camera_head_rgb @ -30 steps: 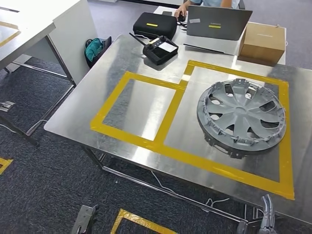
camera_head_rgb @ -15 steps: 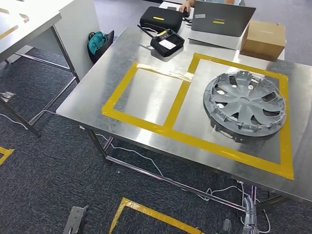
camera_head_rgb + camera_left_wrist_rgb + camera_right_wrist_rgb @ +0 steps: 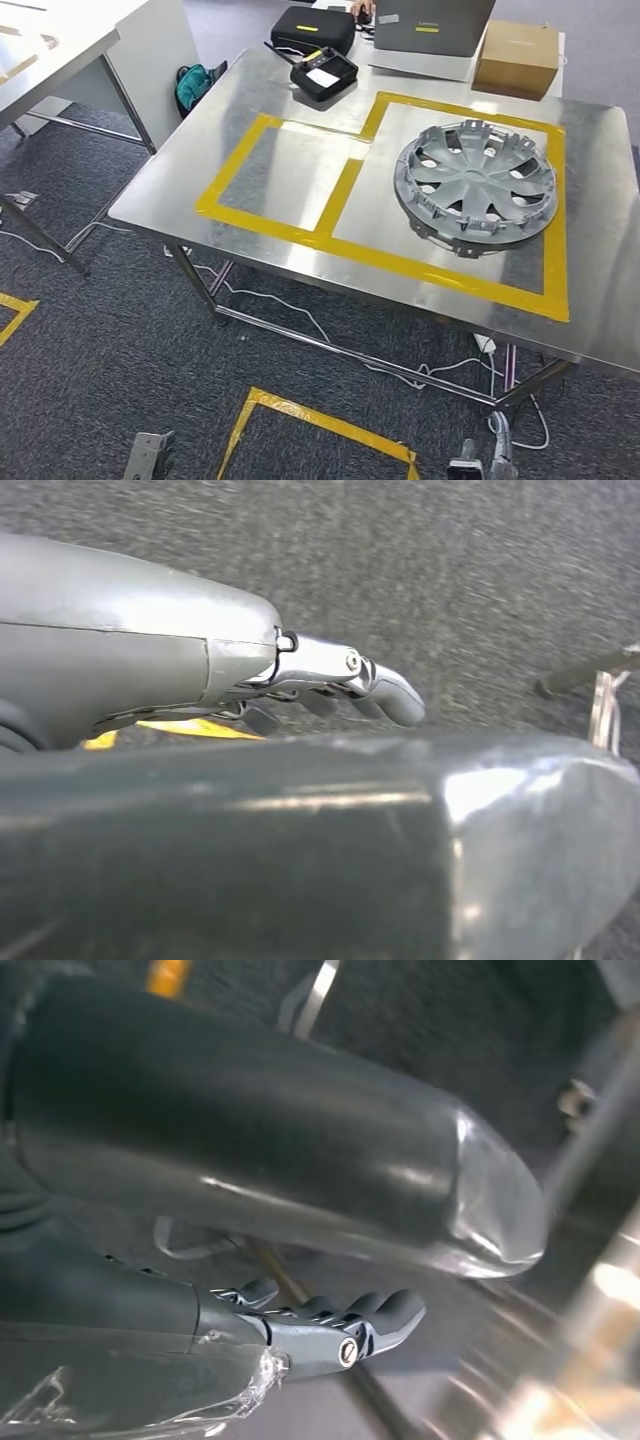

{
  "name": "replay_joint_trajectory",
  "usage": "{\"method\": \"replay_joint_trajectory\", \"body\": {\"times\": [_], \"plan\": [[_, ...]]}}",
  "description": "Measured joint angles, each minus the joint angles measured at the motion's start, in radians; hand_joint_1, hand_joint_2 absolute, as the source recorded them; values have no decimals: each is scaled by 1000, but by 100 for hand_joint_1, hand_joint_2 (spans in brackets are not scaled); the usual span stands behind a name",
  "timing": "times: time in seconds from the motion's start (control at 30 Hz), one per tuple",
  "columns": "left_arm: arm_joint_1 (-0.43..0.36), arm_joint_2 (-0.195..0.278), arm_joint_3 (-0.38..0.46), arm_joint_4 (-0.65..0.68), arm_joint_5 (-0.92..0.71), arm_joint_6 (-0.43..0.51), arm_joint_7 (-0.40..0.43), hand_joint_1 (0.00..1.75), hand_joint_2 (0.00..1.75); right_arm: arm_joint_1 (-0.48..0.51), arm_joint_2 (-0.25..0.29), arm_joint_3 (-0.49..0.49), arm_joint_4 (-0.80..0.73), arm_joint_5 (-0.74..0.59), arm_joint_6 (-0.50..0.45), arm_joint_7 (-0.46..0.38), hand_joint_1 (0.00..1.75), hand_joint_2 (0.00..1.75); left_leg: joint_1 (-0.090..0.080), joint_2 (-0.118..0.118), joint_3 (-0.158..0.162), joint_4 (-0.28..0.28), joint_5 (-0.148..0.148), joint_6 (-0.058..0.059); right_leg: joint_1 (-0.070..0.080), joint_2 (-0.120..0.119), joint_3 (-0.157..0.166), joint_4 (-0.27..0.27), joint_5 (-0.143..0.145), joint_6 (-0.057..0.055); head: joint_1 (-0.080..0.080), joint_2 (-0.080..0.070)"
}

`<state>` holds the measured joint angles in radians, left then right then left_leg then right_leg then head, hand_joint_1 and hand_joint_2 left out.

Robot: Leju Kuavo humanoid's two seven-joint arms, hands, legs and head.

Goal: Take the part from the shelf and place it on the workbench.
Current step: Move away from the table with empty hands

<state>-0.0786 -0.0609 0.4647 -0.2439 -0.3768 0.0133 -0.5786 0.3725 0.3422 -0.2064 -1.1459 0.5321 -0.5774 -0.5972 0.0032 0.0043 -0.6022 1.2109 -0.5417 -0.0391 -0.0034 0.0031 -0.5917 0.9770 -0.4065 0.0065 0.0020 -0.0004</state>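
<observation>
Grey plastic wheel cover (image 3: pixel 475 184) lies flat on steel worktop (image 3: pixel 226 150), inside right yellow-tape rectangle (image 3: pixel 557 240), far from both hands. Left robot hand (image 3: pixel 332 675) hangs over carpet, fingers straight, holding nothing. Right robot hand (image 3: pixel 332 1325) same: fingers extended, empty, near worktop leg.

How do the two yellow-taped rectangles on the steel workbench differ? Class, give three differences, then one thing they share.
1. The left yellow-taped rectangle is smaller; the right yellow-taped rectangle is larger.
2. The right one holds the grey plastic wheel cover; the left one encloses only bare metal.
3. The right one extends closer to the table's far edge than the left one.

Shared: both are outlined in yellow tape on the shiny steel workbench and share one dividing strip.
</observation>
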Motion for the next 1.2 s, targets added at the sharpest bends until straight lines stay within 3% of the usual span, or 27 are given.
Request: {"method": "replay_joint_trajectory", "body": {"times": [0.03,0.1,0.17,0.23,0.27,0.3,0.37,0.4,0.43,0.47,0.5,0.53,0.57,0.6,0.63,0.67,0.73,0.77,0.83,0.9,0.93,0.97,1.0,1.03,1.1,1.13,1.2], "plan": [[0,1,3,0,-2,0,-3,0,0,-17,0,-25,34,-8,22,5,0,0,2,0,46,-58,27,0,0,0,-15,4,10,3,0,0],[-3,1,6,0,-8,0,-7,0,0,-53,0,-78,107,-14,62,29,0,0,4,-3,143,-203,34,5,3,1,-37,12,29,12,0,0],[-5,0,11,1,-16,-1,-9,0,0,-95,0,-140,194,-18,98,58,0,0,0,-6,180,-275,21,19,5,0,-47,11,52,22,1,0],[-1,-2,18,2,-23,-1,-9,0,0,-134,0,-211,293,-21,123,80,0,0,-2,-4,161,-277,35,38,1,-1,-54,9,61,33,0,0],[1,-2,21,2,-27,-1,-10,0,0,-150,0,-245,340,-19,131,92,0,0,-2,-3,149,-276,46,47,0,-1,-63,24,37,38,2,0],[3,-2,24,2,-32,-2,-10,0,0,-163,0,-279,387,-15,136,104,0,0,-1,-2,135,-276,58,55,-1,-1,-75,59,-9,42,4,0],[4,-1,27,2,-42,-4,-14,0,0,-187,0,-334,464,-2,143,127,0,0,-3,-3,106,-276,82,63,-1,-1,-102,181,-124,48,8,0],[5,-1,29,2,-48,-5,-16,0,0,-200,0,-358,498,7,145,136,0,0,-5,-4,90,-275,95,64,-1,-1,-109,246,-158,49,9,0],[6,-1,29,2,-53,-9,-17,0,0,-212,0,-379,529,18,146,143,0,0,-6,-4,74,-275,107,64,0,0,-106,291,-163,48,8,0],[7,-1,30,2,-58,-13,-18,0,0,-223,0,-398,556,29,146,149,0,0,-7,-5,58,-274,120,62,1,0,-89,306,-144,46,8,0],[8,-1,30,2,-62,-17,-19,0,0,-231,0,-415,580,38,146,154,0,0,-8,-6,43,-274,132,60,2,1,-55,285,-112,43,8,0],[8,-2,30,2,-66,-20,-20,0,0,-238,0,-429,600,45,145,157,0,0,-8,-9,31,-273,143,57,2,5,-3,229,-84,39,8,0],[8,-2,30,2,-68,-22,-21,0,0,-243,0,-439,616,49,144,160,0,0,-9,-12,22,-272,153,54,3,12,60,149,-77,34,8,0],[7,-3,30,2,-70,-23,-21,0,0,-248,0,-449,630,53,143,161,0,0,-11,-15,15,-271,163,50,4,19,121,63,-86,30,8,0],[7,-3,30,2,-71,-23,-22,0,0,-254,0,-456,642,55,143,162,0,0,-11,-17,11,-271,173,45,5,25,159,0,-102,27,8,0],[6,-4,30,2,-72,-23,-22,0,0,-259,0,-463,653,57,143,162,0,0,-11,-19,7,-271,182,40,7,27,178,-37,-116,24,8,0],[7,-3,30,2,-76,-23,-23,0,0,-265,0,-475,673,62,143,166,0,0,-8,-23,1,-268,191,30,8,18,168,-46,-113,12,8,0],[9,-2,30,2,-80,-23,-23,0,0,-267,0,-480,681,69,143,169,0,0,-7,-23,-6,-256,174,24,7,13,162,-46,-108,3,6,0],[10,-3,30,3,-95,-24,-23,0,0,-270,0,-490,697,93,143,174,0,0,-3,-19,-37,-173,94,12,3,0,147,-46,-92,-11,1,0],[9,-7,30,3,-109,-24,-23,0,0,-274,0,-501,713,118,142,176,0,0,0,-17,-79,-36,9,2,3,-12,128,-44,-77,-15,-3,0],[9,-8,30,3,-116,-24,-23,0,0,-276,0,-506,720,127,142,177,0,0,2,-17,-90,15,-3,-2,3,-19,118,-42,-71,-14,-3,0],[8,-10,30,2,-123,-24,-22,0,0,-278,0,-512,727,134,142,177,0,0,3,-16,-85,34,7,-4,3,-26,111,-38,-66,-13,-3,0],[7,-11,29,2,-131,-24,-21,0,0,-281,0,-518,733,140,141,177,0,0,5,-13,-60,11,30,-6,2,-33,104,-33,-63,-10,-3,0],[5,-12,29,2,-137,-24,-19,0,0,-283,0,-523,739,145,140,177,0,0,7,-4,-17,-48,58,-8,1,-40,98,-26,-60,-7,-3,0],[-3,-18,29,2,-145,-23,-17,0,0,-287,0,-534,747,151,139,177,0,0,6,26,73,-186,84,-8,3,-55,81,-7,-61,1,-4,0],[-8,-22,28,2,-146,-23,-16,0,0,-288,0,-538,749,152,138,177,0,0,4,37,96,-228,83,-3,6,-62,74,1,-62,6,-4,0],[-11,-27,28,2,-147,-23,-15,0,0,-291,0,-544,754,154,137,177,0,0,1,34,96,-245,75,16,10,-75,69,11,-62,14,-3,0]]}}
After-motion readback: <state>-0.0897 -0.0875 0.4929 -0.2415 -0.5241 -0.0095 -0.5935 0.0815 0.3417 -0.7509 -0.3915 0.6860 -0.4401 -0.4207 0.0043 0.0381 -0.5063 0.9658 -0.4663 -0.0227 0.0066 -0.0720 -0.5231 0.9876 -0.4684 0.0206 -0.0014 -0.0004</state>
